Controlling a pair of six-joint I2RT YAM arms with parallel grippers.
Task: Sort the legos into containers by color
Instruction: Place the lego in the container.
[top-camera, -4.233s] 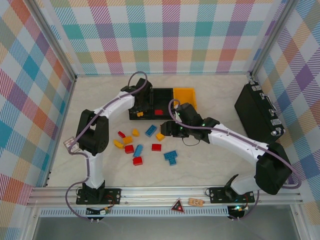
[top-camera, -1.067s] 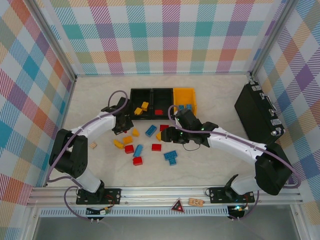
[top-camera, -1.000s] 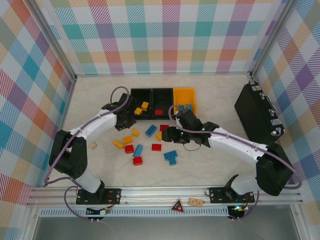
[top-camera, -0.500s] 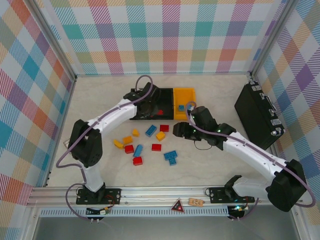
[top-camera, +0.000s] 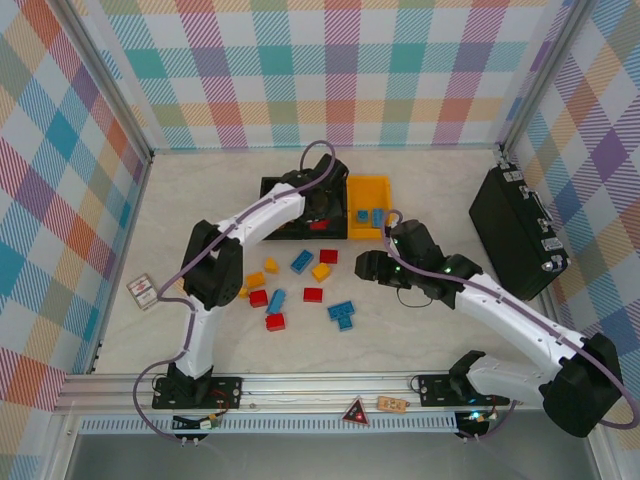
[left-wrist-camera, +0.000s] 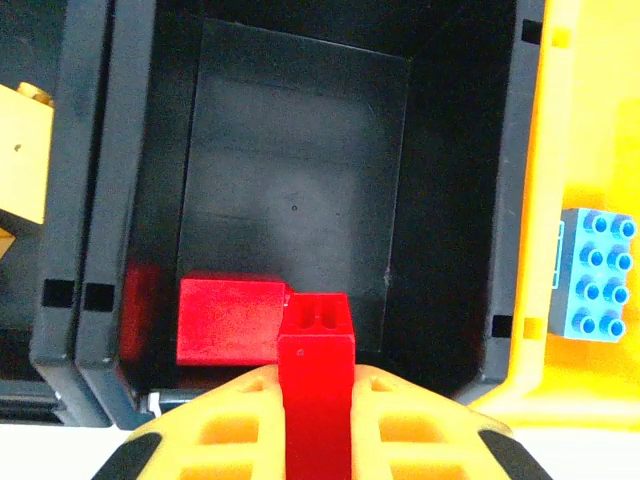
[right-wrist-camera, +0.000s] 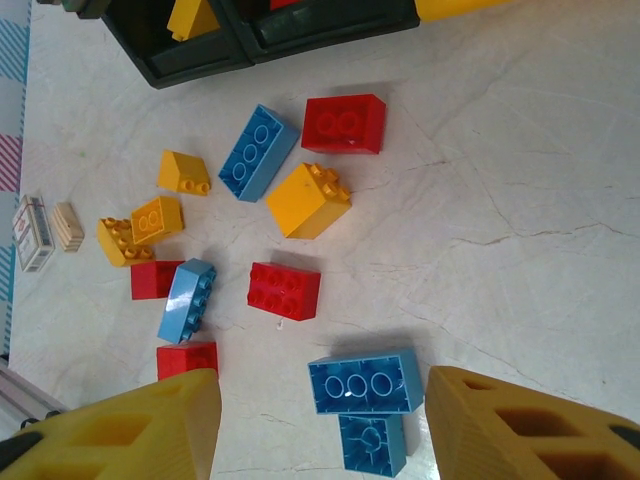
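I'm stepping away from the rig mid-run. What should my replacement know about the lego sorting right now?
Left gripper: shut on a red lego, over the middle black bin, where one red brick lies.
Right gripper: open, empty, above the loose legos.
Done: a yellow brick in the left black bin, blue bricks in the yellow bin.
Left: drop the red; about a dozen loose legos on the table to sort.

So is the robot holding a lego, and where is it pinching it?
The left gripper pinches a red lego by its two sides, above a black bin. The right gripper holds nothing.
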